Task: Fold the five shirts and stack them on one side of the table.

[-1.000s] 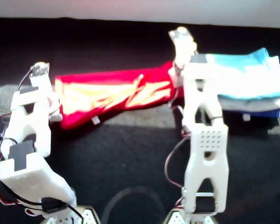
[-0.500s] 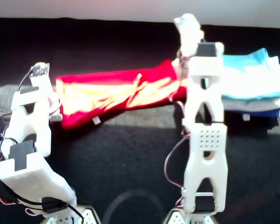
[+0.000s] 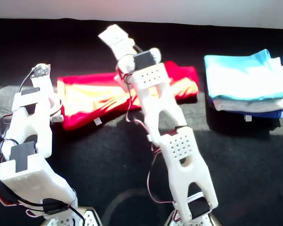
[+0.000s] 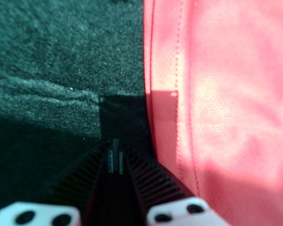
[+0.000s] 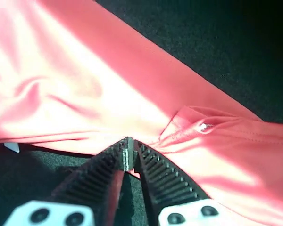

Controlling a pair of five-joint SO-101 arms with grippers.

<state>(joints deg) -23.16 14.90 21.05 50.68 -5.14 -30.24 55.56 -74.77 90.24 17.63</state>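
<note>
red shirt (image 3: 85,99) with right arm (image 3: 155,94) leaning across it, both right pincer (image 5: 128,155) and left pincer (image 4: 114,157) pressed together.

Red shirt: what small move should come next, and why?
Probably open the left gripper and nudge it onto the hem of the red shirt. Its jaws are shut on nothing, just beside that edge, and the shirt lies stretched long, apart from the folded stack.

black table (image 3: 108,157) bears a red shirt (image 3: 85,98); folded stack (image 3: 245,77) well apart
</note>
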